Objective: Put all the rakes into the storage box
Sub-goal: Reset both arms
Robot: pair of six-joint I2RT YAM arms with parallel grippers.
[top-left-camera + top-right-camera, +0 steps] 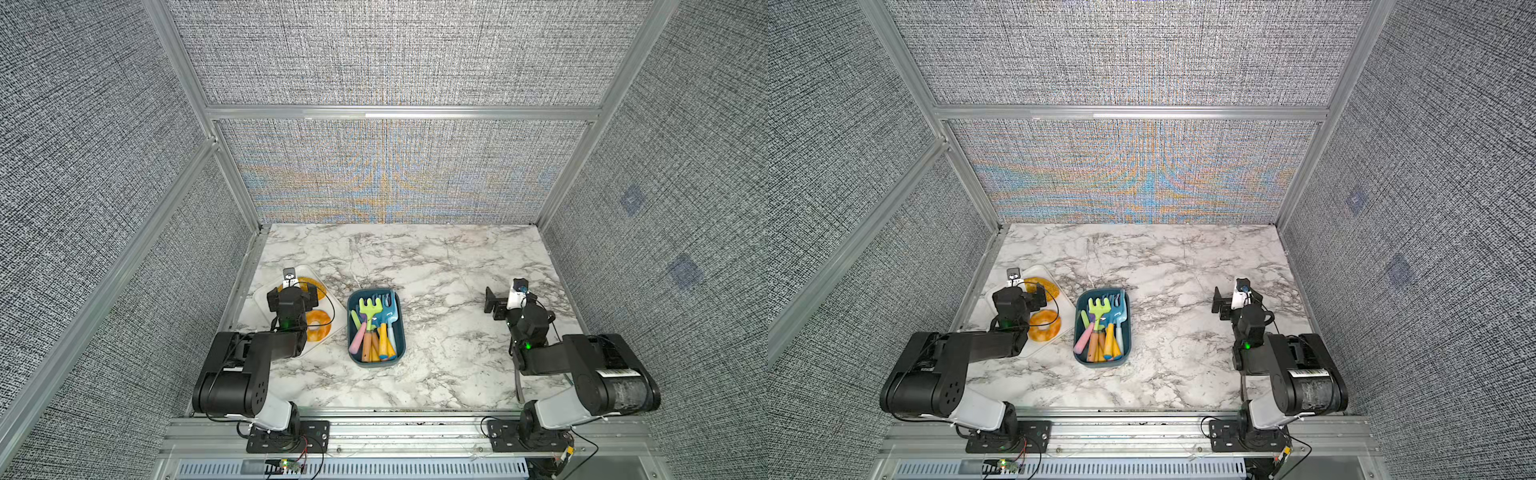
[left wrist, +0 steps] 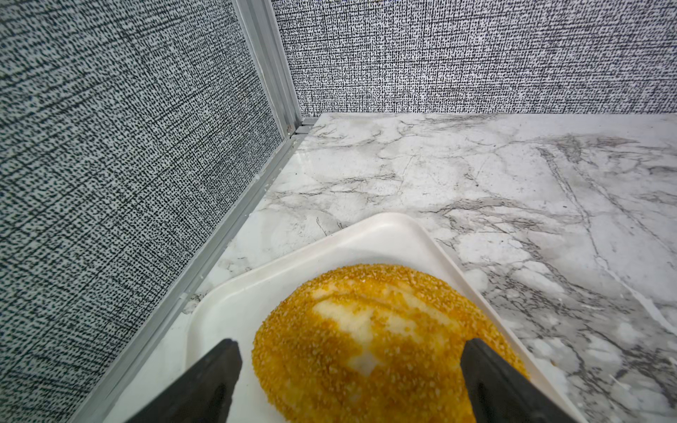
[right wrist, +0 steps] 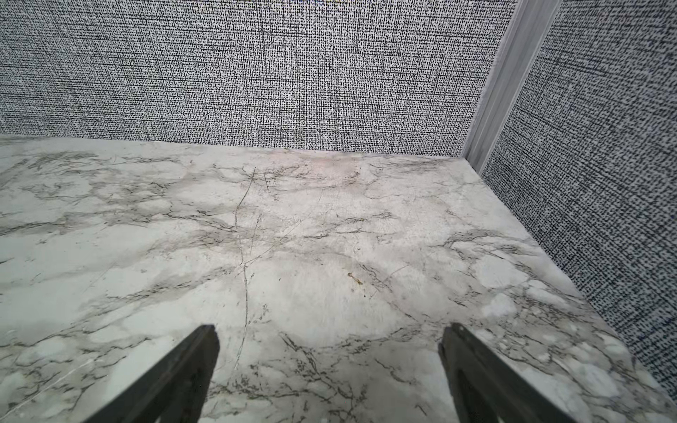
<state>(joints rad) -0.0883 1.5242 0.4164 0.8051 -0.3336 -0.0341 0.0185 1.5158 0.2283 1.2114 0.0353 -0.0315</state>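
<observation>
Rake [image 1: 366, 308], lime green, lies inside storage box [image 1: 376, 361], lower centre of a top view. Left gripper [image 2: 350, 344] and right gripper [image 3: 326, 329] spread wide, empty. Task looks done; no move seems needed.

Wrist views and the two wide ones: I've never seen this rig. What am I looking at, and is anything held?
Two robot arms stand at the near edge of a marble table. The two wide pictures come from two overhead cameras; each close-up looks out from an arm's wrist. The left tool is open over an orange-brown oval bread on a white tray. The right tool is open above bare marble. Neither holds anything. Between the arms sits the teal storage box, with toy garden tools in it, among them a green rake.
</observation>
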